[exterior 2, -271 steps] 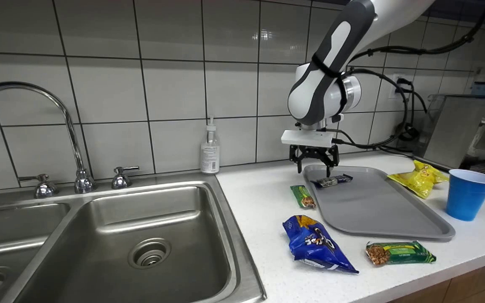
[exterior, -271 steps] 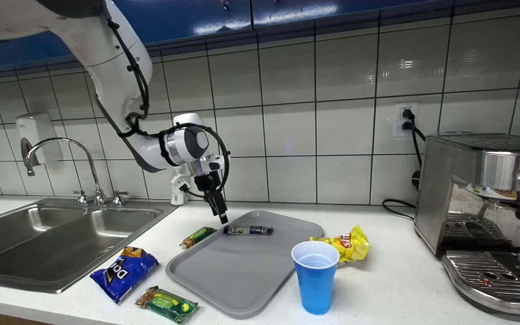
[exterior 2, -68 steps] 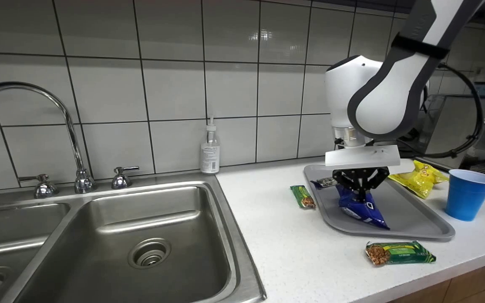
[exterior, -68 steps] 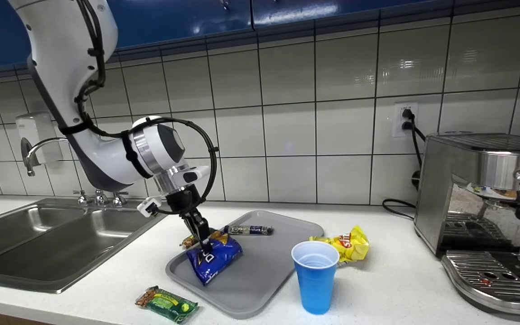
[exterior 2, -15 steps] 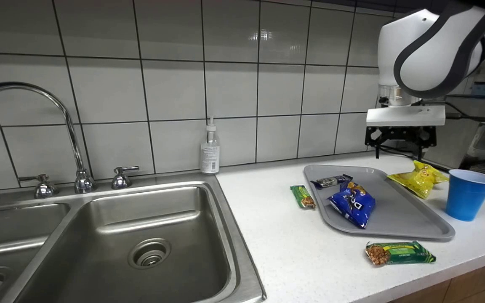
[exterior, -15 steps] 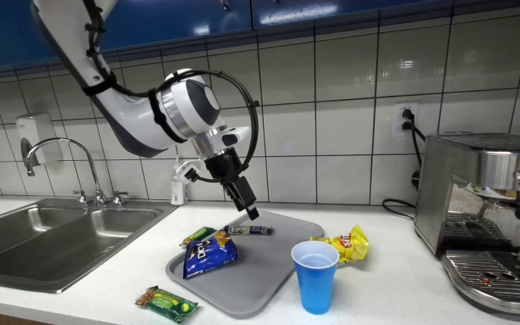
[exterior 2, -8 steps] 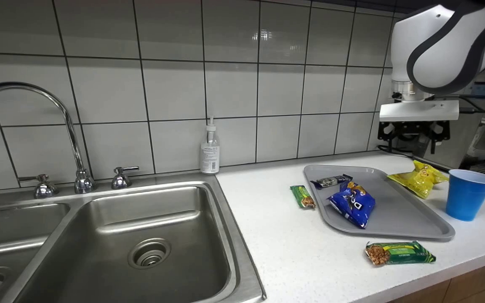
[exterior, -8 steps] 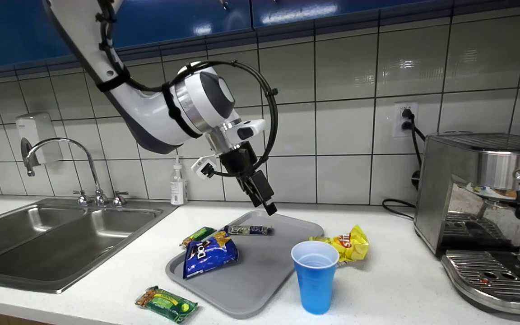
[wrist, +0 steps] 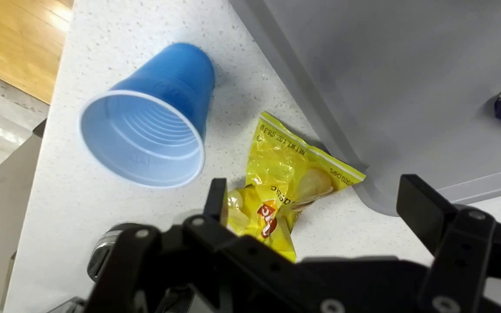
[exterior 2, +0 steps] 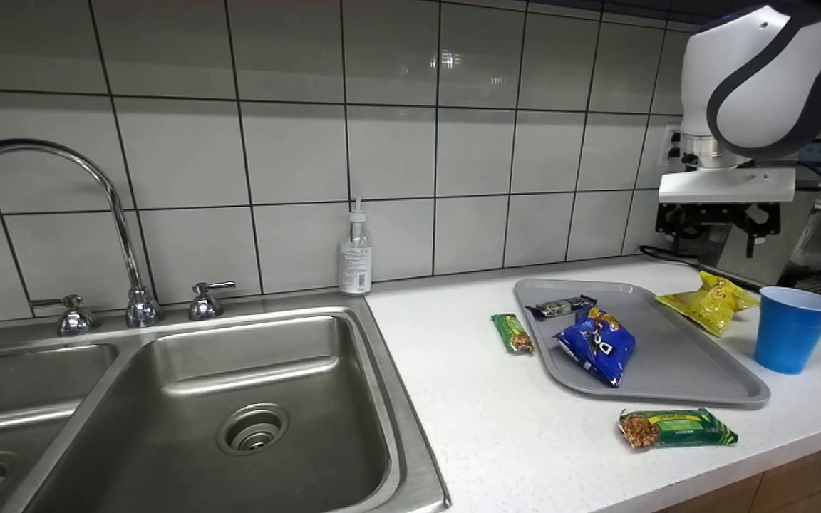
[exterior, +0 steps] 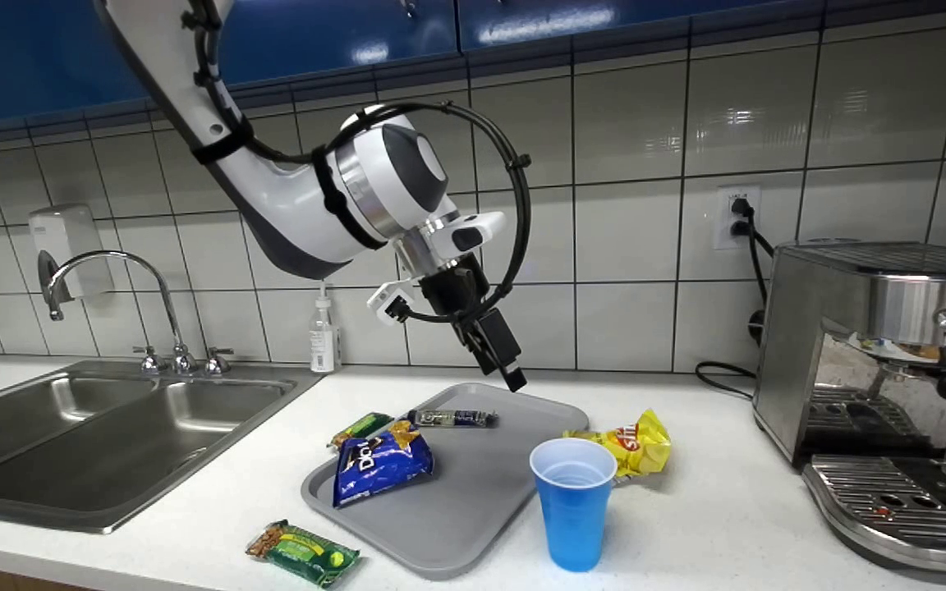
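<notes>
My gripper (exterior: pixel 514 379) is open and empty, raised above the counter behind the grey tray (exterior: pixel 473 509). It also shows in an exterior view (exterior 2: pixel 713 246). In the wrist view, a crumpled yellow chip bag (wrist: pixel 272 195) lies below, beside the left finger and partly hidden by the gripper (wrist: pixel 318 202). The bag lies on the counter against the tray's edge in both exterior views (exterior: pixel 637 443) (exterior 2: pixel 711 303). A blue chip bag (exterior 2: pixel 599 345) and a dark-wrapped bar (exterior: pixel 452 419) lie on the tray. A blue cup (exterior: pixel 576 509) stands upright near the yellow bag.
Green-wrapped bars lie on the counter, one in front of the tray (exterior 2: pixel 680 429) and one beside it (exterior 2: pixel 512 333). A steel coffee machine (exterior: pixel 834 345) stands beyond the yellow bag. A double sink (exterior 2: pixel 410 420) and soap bottle (exterior 2: pixel 355 256) are at the opposite side.
The blue bag went from the counter onto the tray in the gripper and was let go. The gripper then rose, opened, and moved over the tray toward the coffee machine side.
</notes>
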